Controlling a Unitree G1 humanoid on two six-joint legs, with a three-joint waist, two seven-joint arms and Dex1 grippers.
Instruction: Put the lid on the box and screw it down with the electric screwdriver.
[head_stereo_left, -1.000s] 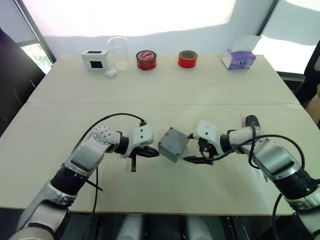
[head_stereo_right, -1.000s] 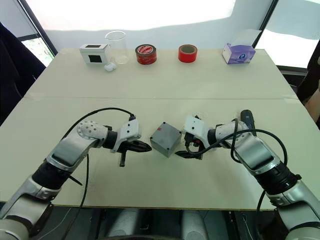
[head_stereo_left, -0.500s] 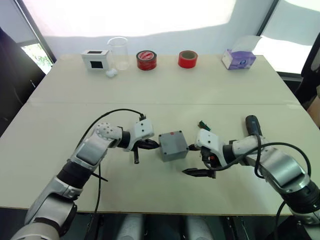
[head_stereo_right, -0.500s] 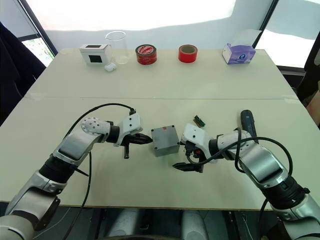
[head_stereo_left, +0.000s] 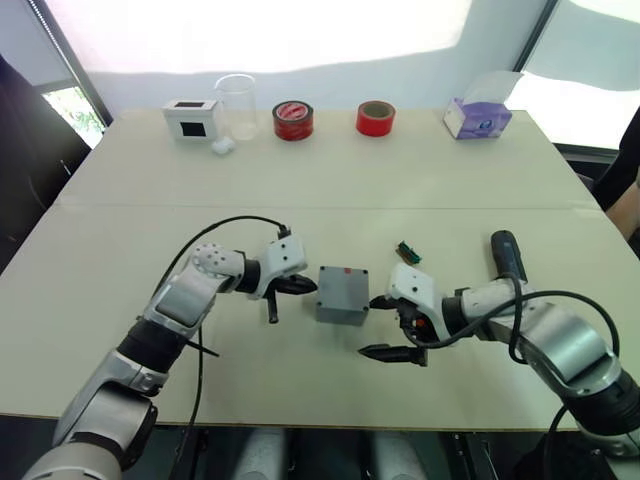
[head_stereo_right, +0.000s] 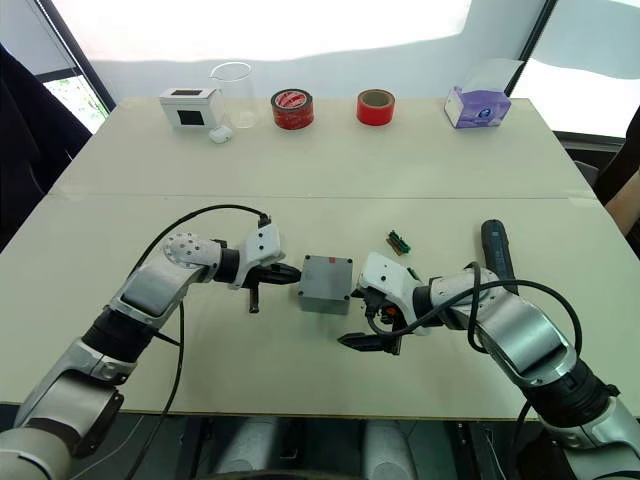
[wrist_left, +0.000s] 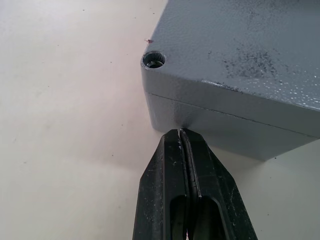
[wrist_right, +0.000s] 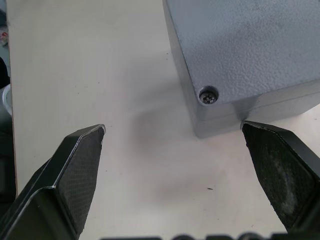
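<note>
The box (head_stereo_left: 342, 294) stands near the middle of the tabletop (head_stereo_left: 330, 170), with the lid (wrist_left: 260, 55) already seated on it, a thin seam running between them. It looks like stiff, light plastic with a slightly grainy skin, so it will probably slide when pushed from one side only. A safe hold is judged to be across two opposite walls, low, below the seam.

The left claw (wrist_left: 181, 145) is clenched on nothing and its tip touches the box wall at 9 o'clock. The right claw (head_stereo_left: 380, 325) is spread wide at 4 o'clock of the box, one finger just beside the corner, grasping nothing.

The electric screwdriver (head_stereo_left: 506, 252) lies at 3 o'clock, partly covered by the right arm; its bit is hidden. One corner hole (wrist_left: 153, 60) seems empty, another (wrist_right: 208, 96) holds a screw. The far corners are hard to make out.
</note>
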